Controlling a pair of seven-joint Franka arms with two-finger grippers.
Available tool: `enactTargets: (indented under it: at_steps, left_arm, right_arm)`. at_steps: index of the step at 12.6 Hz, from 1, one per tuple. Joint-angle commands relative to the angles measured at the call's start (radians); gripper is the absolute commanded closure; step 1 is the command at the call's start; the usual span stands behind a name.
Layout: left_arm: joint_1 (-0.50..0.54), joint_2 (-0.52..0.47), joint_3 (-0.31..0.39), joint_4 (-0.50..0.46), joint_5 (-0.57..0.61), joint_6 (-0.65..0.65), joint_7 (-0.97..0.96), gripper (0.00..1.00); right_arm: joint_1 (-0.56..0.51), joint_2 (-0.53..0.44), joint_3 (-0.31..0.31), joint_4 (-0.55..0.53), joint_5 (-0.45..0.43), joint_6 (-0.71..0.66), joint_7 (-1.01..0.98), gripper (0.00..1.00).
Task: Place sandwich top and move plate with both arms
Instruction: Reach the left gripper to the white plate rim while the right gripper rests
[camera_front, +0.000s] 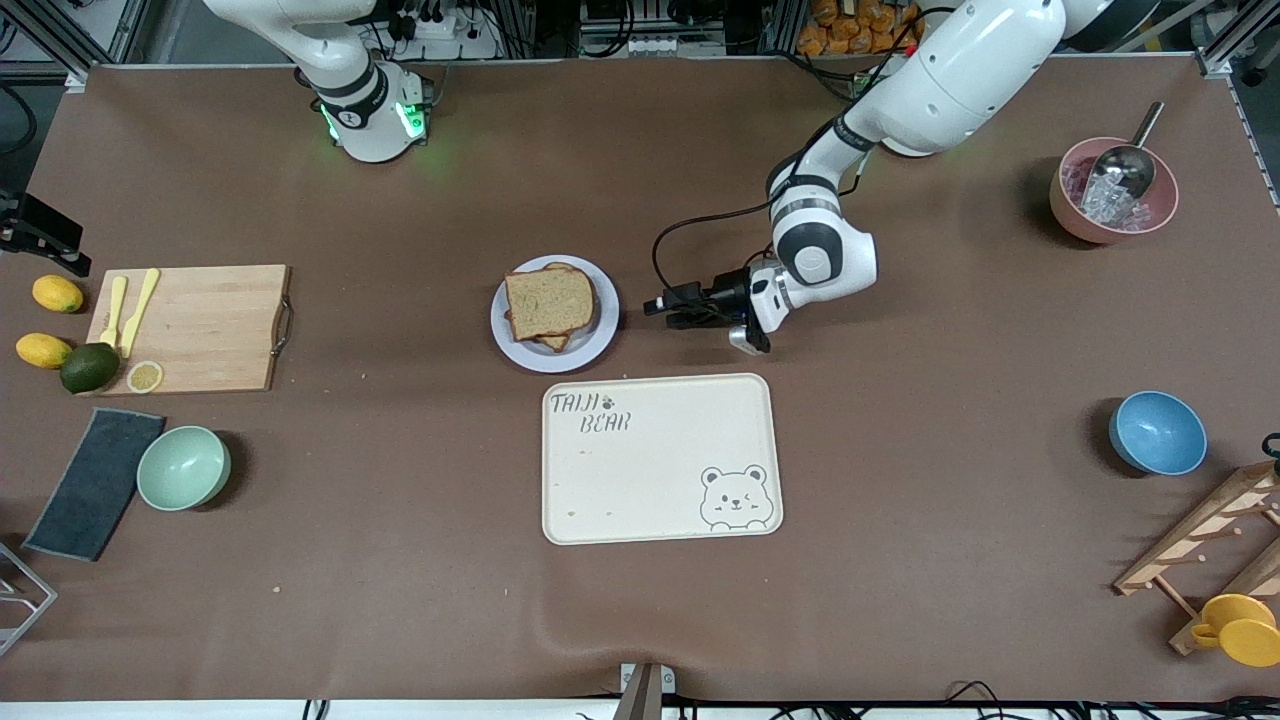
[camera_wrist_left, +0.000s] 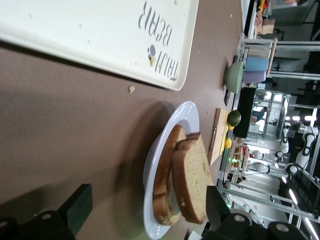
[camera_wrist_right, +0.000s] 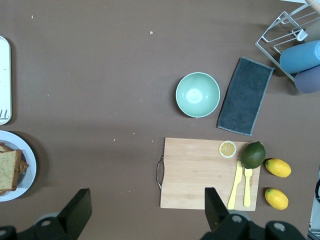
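Note:
The sandwich top (camera_front: 548, 302) lies on a stacked sandwich on the pale round plate (camera_front: 590, 345), which stands just farther from the front camera than the cream tray (camera_front: 660, 460). My left gripper (camera_front: 668, 310) hangs low over the table beside the plate, toward the left arm's end, pointing at it. Its jaws are open and hold nothing. In the left wrist view the left gripper (camera_wrist_left: 147, 205) frames the plate (camera_wrist_left: 182, 117) and the sandwich top (camera_wrist_left: 192, 175) side-on. My right gripper (camera_wrist_right: 146, 207) is open and empty, high over the table beside the cutting board (camera_wrist_right: 205, 172); the plate (camera_wrist_right: 27, 175) shows at the view's edge.
Toward the right arm's end are the cutting board (camera_front: 205, 325) with yellow utensils, two lemons, an avocado (camera_front: 89, 367), a green bowl (camera_front: 183, 467) and a grey cloth (camera_front: 95, 483). Toward the left arm's end stand a pink bowl with scoop (camera_front: 1113, 190), a blue bowl (camera_front: 1157, 432) and a wooden rack (camera_front: 1215, 530).

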Motion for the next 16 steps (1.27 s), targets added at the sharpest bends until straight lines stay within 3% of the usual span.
enactTargets:
  at_steps: [1, 3, 9, 13, 14, 16]
  left_arm:
    - [-0.001, 0.047, -0.007, 0.026, -0.029, -0.034, 0.106, 0.00]
    - [-0.001, 0.102, -0.007, 0.040, -0.042, -0.131, 0.193, 0.00]
    - [-0.041, 0.186, -0.005, 0.105, -0.083, -0.139, 0.256, 0.00]
    - [-0.070, 0.186, -0.004, 0.128, -0.088, -0.139, 0.252, 0.00]
    - [-0.073, 0.189, -0.004, 0.128, -0.088, -0.137, 0.252, 0.07]
    - [-0.078, 0.194, -0.002, 0.132, -0.089, -0.137, 0.253, 0.11]
  right_arm:
    - [0.002, 0.009, 0.002, 0.018, -0.015, -0.004, -0.003, 0.00]
    - [0.002, 0.009, 0.002, 0.017, -0.013, -0.004, -0.003, 0.00]
    - [0.006, 0.004, 0.002, 0.015, 0.024, -0.004, 0.015, 0.00]
    - [0.014, 0.006, 0.002, 0.015, 0.022, -0.004, 0.075, 0.00]
    - [0.014, 0.006, 0.002, 0.015, 0.022, -0.006, 0.075, 0.00]
    - [0.013, 0.007, 0.002, 0.015, 0.022, -0.006, 0.072, 0.00]
